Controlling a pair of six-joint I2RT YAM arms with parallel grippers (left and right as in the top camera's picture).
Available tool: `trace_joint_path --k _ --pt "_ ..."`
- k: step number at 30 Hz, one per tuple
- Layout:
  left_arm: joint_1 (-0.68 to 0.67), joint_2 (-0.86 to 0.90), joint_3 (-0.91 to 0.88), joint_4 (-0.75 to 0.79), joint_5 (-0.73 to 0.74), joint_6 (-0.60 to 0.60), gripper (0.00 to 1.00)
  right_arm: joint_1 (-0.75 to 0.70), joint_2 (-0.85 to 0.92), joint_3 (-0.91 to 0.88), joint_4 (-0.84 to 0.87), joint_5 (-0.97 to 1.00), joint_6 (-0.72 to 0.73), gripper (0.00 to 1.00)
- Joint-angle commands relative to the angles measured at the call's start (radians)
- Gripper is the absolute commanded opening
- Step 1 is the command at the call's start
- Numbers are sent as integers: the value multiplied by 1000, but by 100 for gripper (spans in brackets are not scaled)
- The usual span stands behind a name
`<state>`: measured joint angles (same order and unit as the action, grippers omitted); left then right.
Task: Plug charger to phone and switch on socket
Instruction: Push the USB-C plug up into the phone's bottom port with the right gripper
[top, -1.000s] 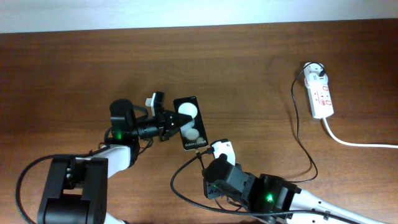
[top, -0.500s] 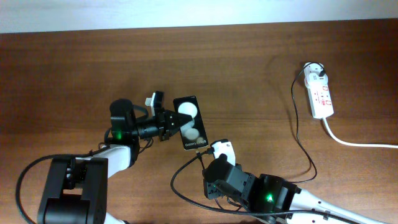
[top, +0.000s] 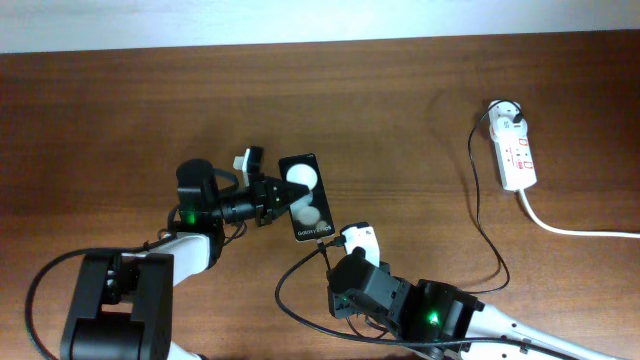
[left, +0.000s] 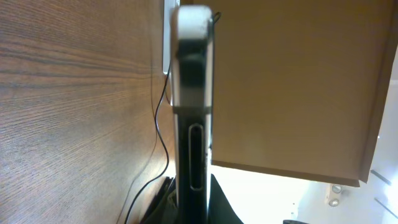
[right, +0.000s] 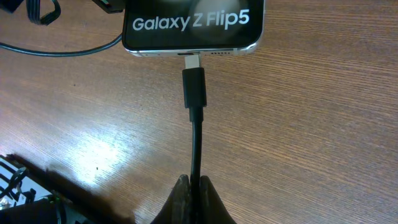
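Note:
The black phone (top: 305, 197) is held up above mid-table, with two white round patches; its lower edge reads "Galaxy Z Flip5" in the right wrist view (right: 193, 25). My left gripper (top: 281, 194) is shut on the phone's left side; the left wrist view shows the phone edge-on (left: 191, 124) between the fingers. My right gripper (right: 193, 186) is shut on the thin black charger cable (right: 196, 134). The connector tip (right: 193, 84) sits at the phone's bottom port, its metal end partly inside. The cable (top: 480, 215) runs right to the white socket (top: 514, 150).
The socket's thick white cord (top: 575, 228) trails off the right edge. A loop of black cable (top: 290, 300) lies by my right arm near the front. The wall edge runs along the back of the wooden table (top: 120, 110).
My right gripper has stayed still by the phone with the cable. The left gripper and phone have not moved.

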<state>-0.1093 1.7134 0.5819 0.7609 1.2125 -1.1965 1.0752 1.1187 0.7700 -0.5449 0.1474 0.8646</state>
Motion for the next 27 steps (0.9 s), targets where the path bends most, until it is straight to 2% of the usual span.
trace_joint_path --k 1,4,11,15,20,27 --pt "-2 3 21 9 21 20 0 5 3 -3 7 22 5 4" --pt "-2 3 21 9 21 -15 0 5 11 -3 23 18 5 4" --pt "-7 3 21 9 22 -14 0 5 56 -3 48 4 5 4" --pt "-32 3 21 9 19 47 0 5 56 -3 51 22 4 4" --pt "-30 3 21 10 -35 51 0 6 55 -3 17 5 5 4" --pt "-12 3 21 9 -36 116 0 7 45 -3 10 -8 5 4"
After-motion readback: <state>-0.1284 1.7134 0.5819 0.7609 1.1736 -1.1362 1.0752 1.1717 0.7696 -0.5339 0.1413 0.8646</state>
